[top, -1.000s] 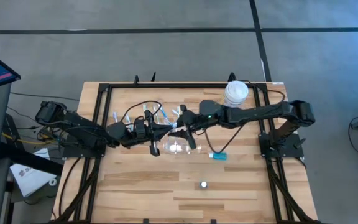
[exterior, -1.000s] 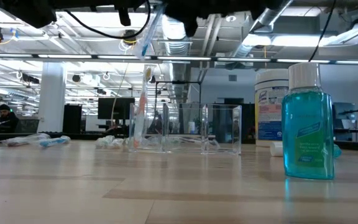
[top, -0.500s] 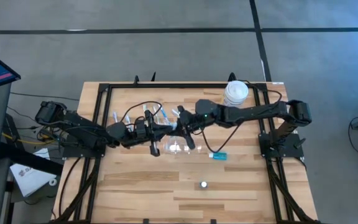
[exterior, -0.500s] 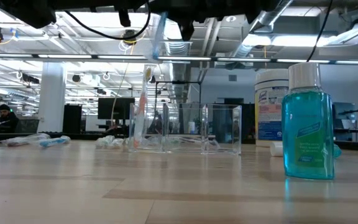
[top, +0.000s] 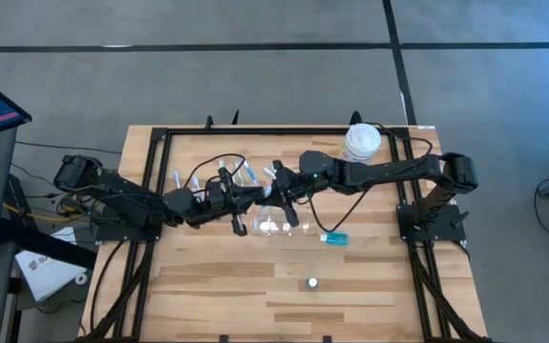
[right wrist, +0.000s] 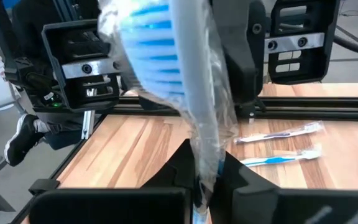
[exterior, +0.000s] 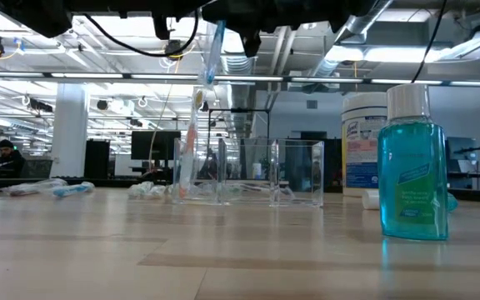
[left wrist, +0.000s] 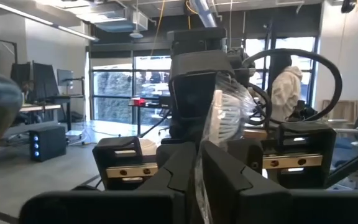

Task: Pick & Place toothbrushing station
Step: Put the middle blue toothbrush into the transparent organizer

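A wrapped white-and-blue toothbrush hangs high over the table's middle. My left gripper and my right gripper meet there, both shut on it. Its blue-bristled head fills the right wrist view. Below it stands a clear plastic cup with one toothbrush upright in it. Several more toothbrushes lie flat toward the far edge. A small teal bottle with a white cap lies to the cup's right. My left gripper pinches the wrapped toothbrush's handle between its two fingers; the head stands out beyond the fingertips. The brush is lifted clear of the table. My right gripper pinches the same handle between its two fingers, just short of the head. It comes from the table's right, facing my left gripper. The brush hangs nearly upright, clear of the cup.
A large white tub stands at the far right. A teal mouthwash bottle stands near the front edge. A black frame borders the table's far and side edges.
My right gripper has stayed almost in place, at my left gripper, and has taken hold of the toothbrush. The toothbrush has turned from tilted to nearly upright and shifted slightly, staying clear of the table.
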You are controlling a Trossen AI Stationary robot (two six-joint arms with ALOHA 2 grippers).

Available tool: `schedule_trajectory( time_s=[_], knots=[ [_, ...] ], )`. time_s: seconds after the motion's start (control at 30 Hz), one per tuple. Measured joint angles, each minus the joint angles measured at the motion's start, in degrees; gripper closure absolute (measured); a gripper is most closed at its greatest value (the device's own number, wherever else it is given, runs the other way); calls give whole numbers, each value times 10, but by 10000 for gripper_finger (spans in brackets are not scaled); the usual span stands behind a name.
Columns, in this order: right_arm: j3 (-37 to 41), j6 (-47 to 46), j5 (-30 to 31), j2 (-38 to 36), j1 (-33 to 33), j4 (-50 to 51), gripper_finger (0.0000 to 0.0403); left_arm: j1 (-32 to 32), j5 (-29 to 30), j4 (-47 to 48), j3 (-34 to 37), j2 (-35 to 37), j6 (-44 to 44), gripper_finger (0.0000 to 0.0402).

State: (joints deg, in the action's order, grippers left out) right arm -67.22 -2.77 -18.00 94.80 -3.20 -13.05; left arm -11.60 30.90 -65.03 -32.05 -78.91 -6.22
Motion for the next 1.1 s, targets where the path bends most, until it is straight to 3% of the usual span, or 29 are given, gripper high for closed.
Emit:
schedule_trajectory(
  time_s=[0.37,0.5,0.87,1.1],
  knots=[
    [0,-1,-2,-7,-20,42,394,-25,22,23,0,27,-29,324],
    [0,5,-1,-22,-23,70,394,-27,37,71,0,47,-30,325],
    [0,17,18,-54,-39,162,394,-27,34,83,0,51,-28,325],
    [31,0,18,-57,-46,157,394,-27,34,85,0,51,-28,326]
  ],
)
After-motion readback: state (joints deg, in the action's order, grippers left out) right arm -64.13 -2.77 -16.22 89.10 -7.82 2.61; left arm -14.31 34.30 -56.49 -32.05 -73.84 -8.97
